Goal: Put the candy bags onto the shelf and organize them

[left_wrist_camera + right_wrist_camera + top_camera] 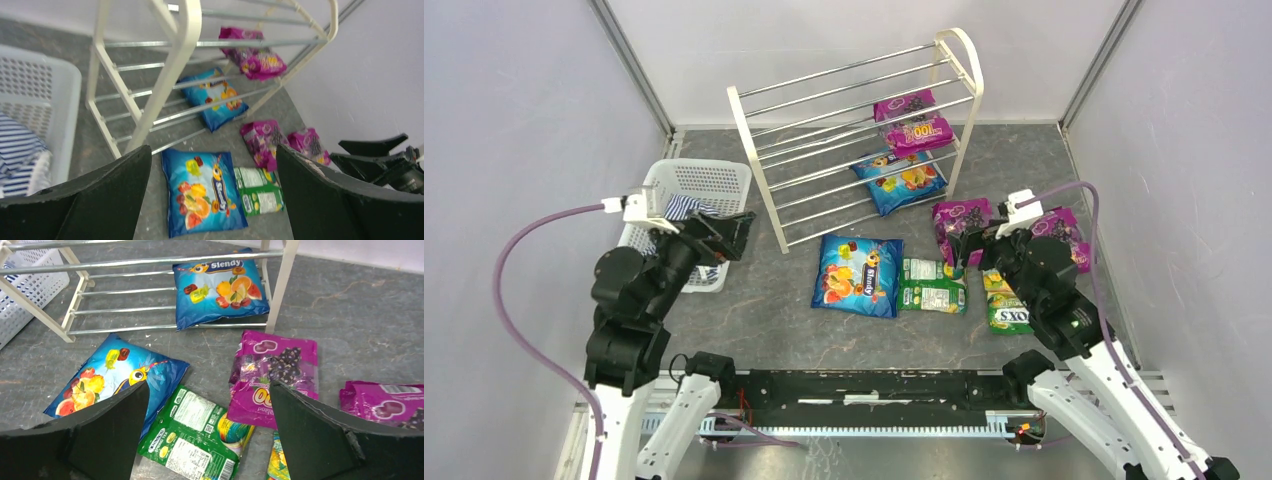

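The shelf [759, 170] stands at the back and holds one magenta candy bag [921, 132] on a middle tier and a blue one [901, 180] lower down. On the floor lie a blue bag [858, 275], a green bag [933, 286], a green-yellow FOX'S bag [1007, 305] and two magenta bags [960, 222]. My right gripper [969, 255] is open and empty above the green bag [200, 432] and a magenta bag [272, 375]. My left gripper [742, 228] is open and empty beside the shelf's left frame, facing the floor's blue bag [202, 192].
A white lattice basket [694, 185] with a blue-and-white striped cloth [686, 207] stands at the left, just behind my left arm. Grey walls close in both sides and the back. The second magenta floor bag [1064, 230] lies near the right wall.
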Tool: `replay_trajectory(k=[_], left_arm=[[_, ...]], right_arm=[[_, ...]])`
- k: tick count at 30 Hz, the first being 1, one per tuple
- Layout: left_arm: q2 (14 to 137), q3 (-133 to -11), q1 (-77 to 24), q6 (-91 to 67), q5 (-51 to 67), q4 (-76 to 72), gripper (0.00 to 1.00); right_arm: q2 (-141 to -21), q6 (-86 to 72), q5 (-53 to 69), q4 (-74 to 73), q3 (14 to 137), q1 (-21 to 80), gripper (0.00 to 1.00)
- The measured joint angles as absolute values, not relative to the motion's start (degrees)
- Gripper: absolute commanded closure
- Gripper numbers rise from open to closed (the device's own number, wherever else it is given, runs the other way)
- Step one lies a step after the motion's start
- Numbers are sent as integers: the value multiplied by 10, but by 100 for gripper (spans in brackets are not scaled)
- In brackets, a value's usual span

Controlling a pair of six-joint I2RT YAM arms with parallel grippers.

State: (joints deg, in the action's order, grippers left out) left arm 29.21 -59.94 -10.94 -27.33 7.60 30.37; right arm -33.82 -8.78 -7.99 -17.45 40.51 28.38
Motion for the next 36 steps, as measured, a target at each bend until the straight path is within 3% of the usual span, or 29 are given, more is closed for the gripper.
replay_trajectory(k=[13,21,28,36], left_arm=[[352,-443,-109,-350,175,306,0],[359,-267,-121,-465,276,203,0],[393,-227,-257,-530,256,128,0],[556,-225,-420,-562,175,39,0]], right_arm=[[-469,-107,29,-91,337,284,2],[-612,-142,142,28,319,284,2],[-759,-190,201,103,322,284,5],[-853,-223,218,141,355,282,8]])
